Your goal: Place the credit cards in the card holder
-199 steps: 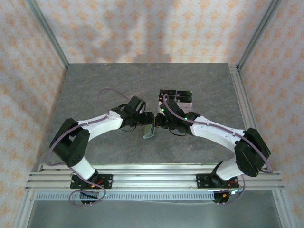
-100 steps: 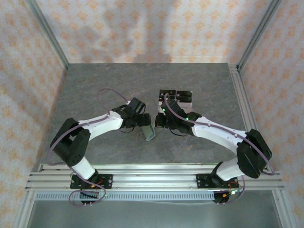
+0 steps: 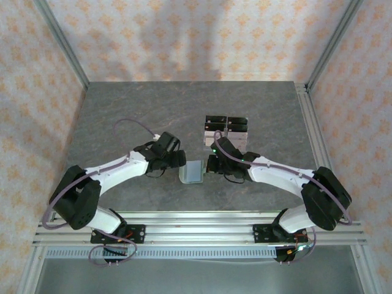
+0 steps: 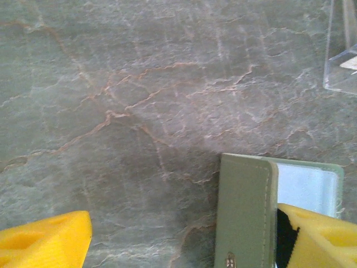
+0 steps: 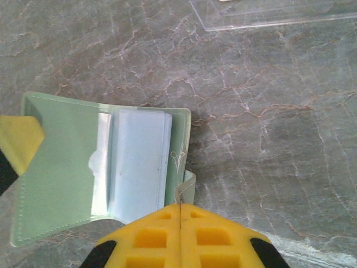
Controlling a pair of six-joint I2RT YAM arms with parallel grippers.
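The sage-green card holder is held open between my two grippers. Its inside shows pale bluish clear sleeves; whether a card sits in them I cannot tell. My right gripper is shut on the holder's small snap tab. My left gripper is open, and its right finger rests against the holder's left flap. That finger also appears as a yellow finger in the right wrist view. Pale credit cards appear to stand in the acrylic rack, too small to tell apart.
A clear acrylic rack with black pieces stands just behind the right gripper. Its base edge shows as the rack's base and the rack's corner. Grey stone-patterned table surrounds everything, with a metal rail along the right.
The card holder went from standing tilted between the grippers to being held open. The right gripper came down and toward the near edge; the left arm swung outward.
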